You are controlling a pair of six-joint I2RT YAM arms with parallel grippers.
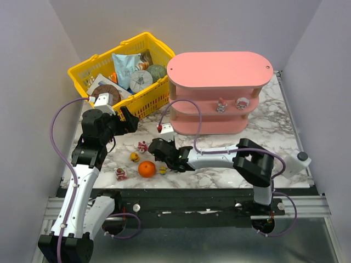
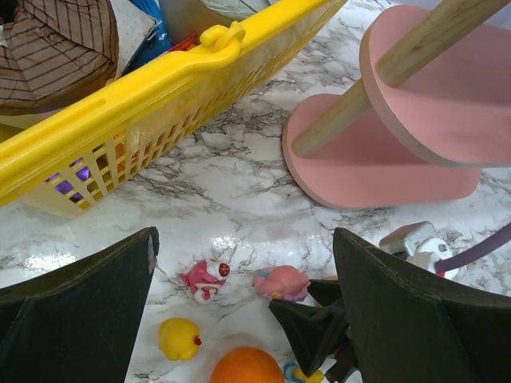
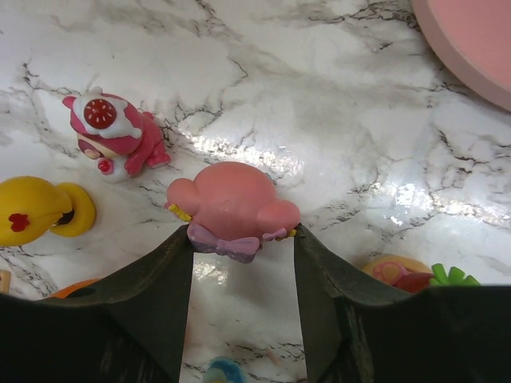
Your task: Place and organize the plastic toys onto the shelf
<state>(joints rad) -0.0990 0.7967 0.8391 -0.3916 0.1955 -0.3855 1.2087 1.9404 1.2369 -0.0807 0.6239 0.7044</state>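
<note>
1. Step in hand: picking up a loose toy. My right claw (image 3: 242, 239) holds the pink toy with a purple bow (image 3: 233, 203), one finger at each flank. The toy is being lifted off the marble surface (image 1: 274, 131).
2. My left claw (image 2: 243, 247) is spread wide and holds nothing. It hangs just off the yellow basket (image 1: 82, 66), which sits at 11 o'clock on the surface.
3. Other toys, read from the pink one in the right wrist view: a red-and-white toy (image 3: 112, 136) at 10 o'clock and a yellow toy (image 3: 36, 209) at 9 o'clock, both apart from it. In the top view another small toy (image 1: 120, 174) lies at 8 o'clock of the orange ball (image 1: 146, 169).
4. The pink shelf (image 1: 219, 68) stands at 1 o'clock on the surface. Two toys (image 1: 221, 106) already sit side by side on its middle board, so I judge the task begun but mostly undone.
5. Next move, as I judge it: keep lifting straight up clear of the neighbours, then carry toward 1 o'clock and set the toy on a board beside the pair.
6. Writing: the packets in the basket carry print, too small to read. The toys show none.
</note>
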